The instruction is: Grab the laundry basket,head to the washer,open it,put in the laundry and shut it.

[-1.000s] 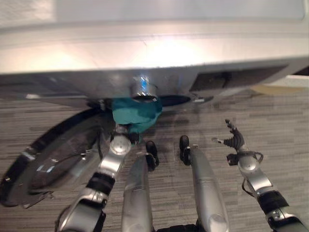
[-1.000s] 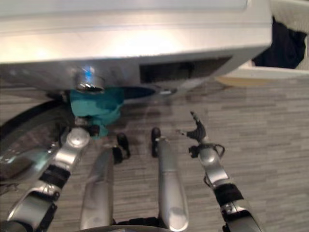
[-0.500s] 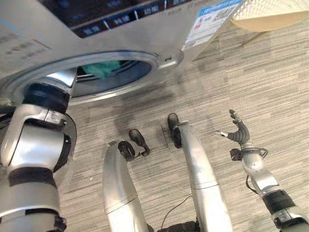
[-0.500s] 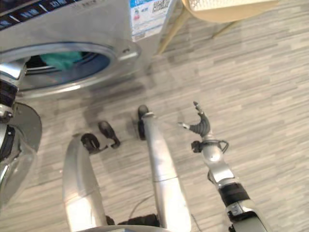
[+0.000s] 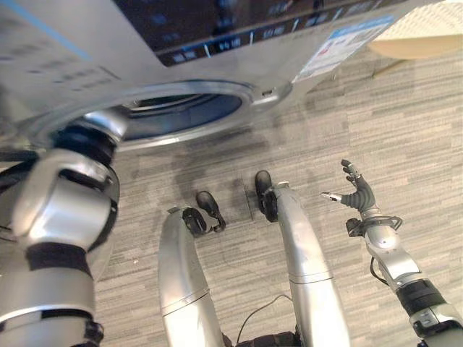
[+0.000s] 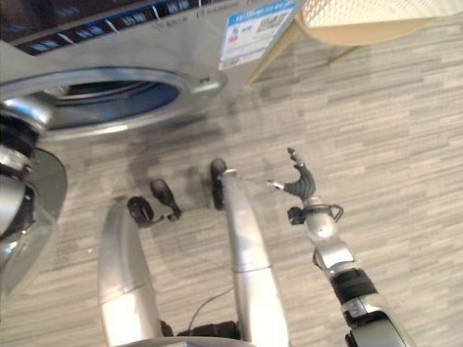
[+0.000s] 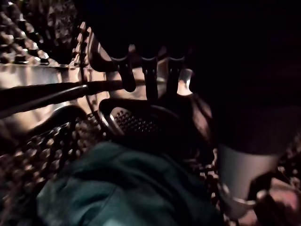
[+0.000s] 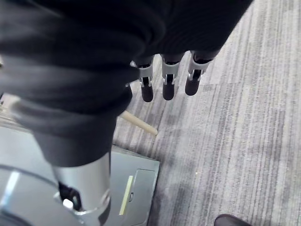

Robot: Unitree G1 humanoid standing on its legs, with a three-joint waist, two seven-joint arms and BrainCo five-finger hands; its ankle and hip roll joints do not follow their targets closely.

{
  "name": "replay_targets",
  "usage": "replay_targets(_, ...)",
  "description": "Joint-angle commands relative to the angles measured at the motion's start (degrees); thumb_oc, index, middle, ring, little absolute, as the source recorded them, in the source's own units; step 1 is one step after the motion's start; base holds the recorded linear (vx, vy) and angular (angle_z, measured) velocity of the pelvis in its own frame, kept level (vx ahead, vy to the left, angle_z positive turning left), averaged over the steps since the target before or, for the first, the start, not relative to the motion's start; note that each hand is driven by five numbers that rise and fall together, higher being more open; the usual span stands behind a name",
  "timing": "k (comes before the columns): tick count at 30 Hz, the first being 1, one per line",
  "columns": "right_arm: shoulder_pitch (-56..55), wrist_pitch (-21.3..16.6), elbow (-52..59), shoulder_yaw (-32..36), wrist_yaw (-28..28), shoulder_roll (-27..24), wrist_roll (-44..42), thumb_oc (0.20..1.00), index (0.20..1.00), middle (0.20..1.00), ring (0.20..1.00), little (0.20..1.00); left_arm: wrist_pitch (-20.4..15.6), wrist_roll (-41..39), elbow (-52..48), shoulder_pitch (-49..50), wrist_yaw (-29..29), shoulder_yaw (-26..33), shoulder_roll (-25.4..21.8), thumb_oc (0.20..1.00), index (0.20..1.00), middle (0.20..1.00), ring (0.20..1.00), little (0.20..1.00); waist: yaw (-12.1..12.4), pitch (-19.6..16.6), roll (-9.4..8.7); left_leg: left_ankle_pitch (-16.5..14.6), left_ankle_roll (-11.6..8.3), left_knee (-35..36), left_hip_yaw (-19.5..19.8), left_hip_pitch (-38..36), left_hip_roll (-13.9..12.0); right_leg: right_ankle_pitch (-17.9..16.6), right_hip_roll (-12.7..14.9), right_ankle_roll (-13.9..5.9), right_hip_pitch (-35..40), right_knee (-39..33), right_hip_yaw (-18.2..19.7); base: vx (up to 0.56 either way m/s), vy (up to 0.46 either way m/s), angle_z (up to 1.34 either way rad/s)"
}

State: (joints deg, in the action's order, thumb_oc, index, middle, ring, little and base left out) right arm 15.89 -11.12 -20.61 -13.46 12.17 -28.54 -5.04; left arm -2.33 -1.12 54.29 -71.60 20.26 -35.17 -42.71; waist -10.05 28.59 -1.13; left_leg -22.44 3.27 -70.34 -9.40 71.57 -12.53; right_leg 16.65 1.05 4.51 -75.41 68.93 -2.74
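While the right hand hangs over the grey striped carpet off to the robot's right, its fingers are spread loose and straight and it holds nothing; its own wrist view shows the dark-tipped fingers hanging relaxed above the floor, beside the lower corner of the machine. Nearer in on the left side, the left arm rises large in the eye views and reaches into the round mouth of the one washer, whose door stands swung open at the left edge. Inside the perforated steel drum, the left hand shows its fingers extended and slack, touching nothing that can be made out. One teal garment lies in the drum, just below that hand and apart from its fingertips. Farther off, above the porthole, runs the washer's dark control panel, with one blue-and-white sticker on the silver front. Beyond the machine's right corner, one pale woven laundry basket sits at the top edge, raised on a slanting light-coloured leg.
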Motion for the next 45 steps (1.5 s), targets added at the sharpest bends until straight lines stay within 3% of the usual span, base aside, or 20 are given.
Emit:
replay_targets(1,-4.5,-0.5,0.8,-0.5,0.4,0.8,-0.6,1.000,1.000,1.000,1.000,1.000,-1.6,1.8,-1.7,6.0,0.8,5.4,-1.2,1.000,1.000,1.000,1.000,1.000,-1.0,-7.1,1.26,-2.3,-1.15,2.4,4.7,-2.6,-0.4,0.1,1.7,-5.50,2.9,-9.7,2.2,-0.06,-0.031,0.13)
replay_targets(5,-4.9,1.1,0.2,-0.7,0.7,1.6,1.0,1.000,1.000,1.000,1.000,1.000,-2.7,1.9,-10.7,20.1,1.2,12.8,0.8,1.000,1.000,1.000,1.000,1.000,0.6,-7.6,1.22,1.0,-3.03,12.4,3.5,-11.4,1.1,-2.3,3.2,-6.23,11.5,-18.2,1.6,-0.04,-0.037,0.17)
replay_targets(8,-6.3,2.9,-0.9,-0.5,0.5,2.4,2.4,1.000,1.000,1.000,1.000,1.000,-4.1,-1.6,-18.6,34.0,-1.0,18.6,6.0,1.000,1.000,1.000,1.000,1.000,1.9,-8.0,1.24,3.7,-3.87,21.8,2.5,-20.6,2.7,-4.1,4.0,-6.49,20.4,-26.2,1.1,-0.01,-0.039,0.16)
replay_targets(9,-6.3,2.9,-0.9,-0.5,0.5,2.4,2.4,1.000,1.000,1.000,1.000,1.000,-4.1,-1.6,-18.7,34.1,-1.0,18.6,6.0,1.000,1.000,1.000,1.000,1.000,1.8,-7.9,1.20,3.8,-3.86,21.9,2.5,-20.8,2.7,-4.2,4.0,-6.50,20.5,-26.3,1.1,0.05,-0.042,0.18)
replay_targets(10,-7.5,4.1,-1.9,0.4,-0.1,3.3,3.3,1.000,1.000,1.000,1.000,1.000,-5.2,-4.2,-23.2,44.1,-4.2,21.5,9.9,1.000,1.000,1.000,1.000,1.000,2.7,-8.4,1.12,5.9,-4.41,29.0,2.0,-28.0,3.7,-5.5,4.2,-7.04,27.4,-32.0,0.6,0.09,-0.047,0.16)
replay_targets(12,-9.7,5.0,-3.5,1.8,-1.3,3.5,3.9,1.000,1.000,1.000,1.000,1.000,-6.1,-6.2,-26.7,54.9,-7.5,23.4,13.4,1.000,1.000,1.000,1.000,1.000,3.8,-9.7,1.16,8.7,-5.17,38.5,1.5,-38.0,4.8,-7.0,4.2,-7.71,37.1,-39.7,-0.6,0.16,-0.076,0.17)
replay_targets(15,-11.5,5.2,-5.4,2.5,-2.1,3.7,4.2,1.000,1.000,1.000,1.000,1.000,-6.1,-7.2,-27.5,60.9,-9.7,24.0,15.7,1.000,1.000,1.000,1.000,1.000,4.6,-10.3,1.28,11.3,-5.76,45.7,1.4,-45.5,5.7,-7.7,4.0,-7.95,44.9,-45.2,-1.6,0.14,-0.068,0.18)
replay_targets(16,-12.3,5.5,-7.3,3.0,-2.4,4.1,4.6,1.000,1.000,1.000,1.000,1.000,-6.0,-7.1,-27.2,63.9,-10.5,24.3,16.7,1.000,1.000,1.000,1.000,1.000,4.8,-10.6,0.94,14.8,-6.21,49.3,1.1,-48.5,5.8,-10.1,4.2,-7.79,48.2,-48.9,-2.7,0.11,-0.099,0.10)
replay_targets(18,-14.0,5.5,-10.4,3.7,-3.2,4.7,5.6,1.000,1.000,1.000,1.000,1.000,-5.2,-6.6,-25.0,67.8,-12.2,24.1,19.0,1.000,1.000,1.000,1.000,1.000,5.1,-12.1,0.97,17.0,-6.71,55.6,1.5,-55.9,5.8,-10.4,3.7,-7.77,56.7,-54.7,-4.3,0.19,-0.089,0.30)
replay_targets(24,-16.1,5.6,-14.5,4.2,-4.7,5.5,6.1,1.000,1.000,1.000,1.000,1.000,-4.4,-6.5,-23.0,73.4,-14.4,24.5,21.4,1.000,1.000,1.000,1.000,1.000,6.1,-15.0,-0.15,17.8,-6.95,61.6,3.1,-64.2,7.5,-11.5,2.7,-8.43,66.6,-62.6,-4.9,0.15,-0.015,0.25)
replay_targets(27,-16.5,5.7,-15.6,4.7,-5.0,6.0,5.3,1.000,1.000,1.000,1.000,1.000,-4.4,-6.4,-22.7,74.2,-15.1,24.1,21.8,1.000,1.000,1.000,1.000,1.000,6.7,-16.0,-0.60,18.6,-7.02,63.6,6.2,-65.1,9.4,-12.6,2.8,-8.62,68.6,-65.1,-4.8,0.07,0.047,-0.04)
replay_targets(28,-16.5,5.7,-16.3,4.9,-5.1,6.1,4.8,1.000,1.000,1.000,1.000,1.000,-4.3,-5.8,-22.8,74.7,-15.6,23.6,22.1,1.000,1.000,1.000,1.000,1.000,7.4,-16.7,-0.91,19.0,-6.98,64.6,10.6,-64.7,11.8,-13.3,2.6,-8.89,70.0,-66.7,-4.1,0.04,0.044,-0.02)
replay_targets(29,-16.6,5.7,-16.3,4.9,-5.1,6.1,4.8,1.000,1.000,1.000,1.000,1.000,-4.3,-5.8,-22.9,74.7,-15.6,23.6,22.1,1.000,1.000,1.000,1.000,1.000,7.4,-16.6,-0.91,18.9,-6.97,64.6,10.7,-64.8,11.8,-13.3,2.6,-8.90,70.1,-66.8,-4.2,0.06,0.062,-0.05)
replay_targets(32,-16.9,5.9,-17.1,4.7,-6.0,6.5,5.2,1.000,1.000,1.000,1.000,1.000,-3.9,-4.0,-20.2,75.4,-16.7,23.0,23.0,1.000,1.000,1.000,1.000,1.000,7.4,-18.9,-1.03,17.6,-5.39,66.8,13.7,-68.4,13.9,-14.3,1.8,-9.85,72.5,-68.1,-0.4,0.15,0.175,-0.46)
replay_targets(35,-16.3,6.2,-17.6,4.1,-5.8,7.4,5.0,1.000,1.000,1.000,1.000,1.000,-3.9,-3.1,-18.1,74.1,-16.5,22.1,23.1,1.000,1.000,1.000,1.000,1.000,6.9,-18.9,-0.82,16.9,-4.19,67.2,10.9,-69.3,14.2,-15.2,1.4,-10.76,71.0,-67.0,3.5,-0.01,0.153,-0.89)
replay_targets(37,-16.3,6.3,-17.5,4.2,-5.8,7.4,5.0,1.000,1.000,1.000,1.000,1.000,-3.9,-3.1,-18.0,74.1,-16.5,22.1,23.1,1.000,1.000,1.000,1.000,1.000,7.1,-18.9,-0.82,16.8,-4.18,67.2,10.7,-69.4,14.2,-15.2,1.4,-10.77,70.9,-66.9,3.7,-0.06,0.100,-1.03)
replay_targets(38,-16.0,6.4,-17.4,4.1,-5.4,8.0,4.7,1.000,1.000,1.000,1.000,1.000,-4.2,-2.1,-17.6,73.0,-15.9,21.5,23.0,1.000,1.000,1.000,1.000,1.000,6.4,-18.7,-0.51,16.2,-3.17,67.1,7.4,-69.4,14.1,-16.0,1.0,-11.62,68.7,-65.7,6.7,-0.07,0.112,-1.11)
replay_targets(40,-15.7,6.5,-17.2,4.0,-5.1,8.0,4.8,1.000,1.000,1.000,1.000,1.000,-4.4,-1.4,-17.6,72.5,-15.3,21.0,22.9,1.000,1.000,1.000,1.000,1.000,6.5,-18.1,-0.23,15.8,-2.80,66.9,5.2,-69.6,13.8,-16.4,0.9,-12.31,67.0,-64.3,7.1,-0.11,0.104,-1.74)
replay_targets(41,-15.2,6.3,-16.8,4.0,-4.8,8.3,5.0,1.000,1.000,1.000,1.000,1.000,-4.6,-0.4,-18.1,71.6,-15.2,20.3,22.6,1.000,1.000,1.000,1.000,1.000,7.3,-17.7,0.22,15.6,-2.62,67.3,1.5,-69.4,12.8,-16.4,2.6,-12.73,64.9,-63.5,1.8,-0.14,0.043,-1.91)
replay_targets(45,-14.9,6.0,-15.9,3.7,-3.8,8.8,6.5,1.000,1.000,1.000,1.000,1.000,-4.6,0.8,-20.1,69.9,-15.2,19.1,22.1,1.000,1.000,1.000,1.000,1.000,9.0,-17.5,2.02,14.9,-3.22,69.0,-6.3,-72.2,9.8,-12.9,9.2,-12.09,65.2,-59.3,-19.5,-0.02,-0.016,-1.79)
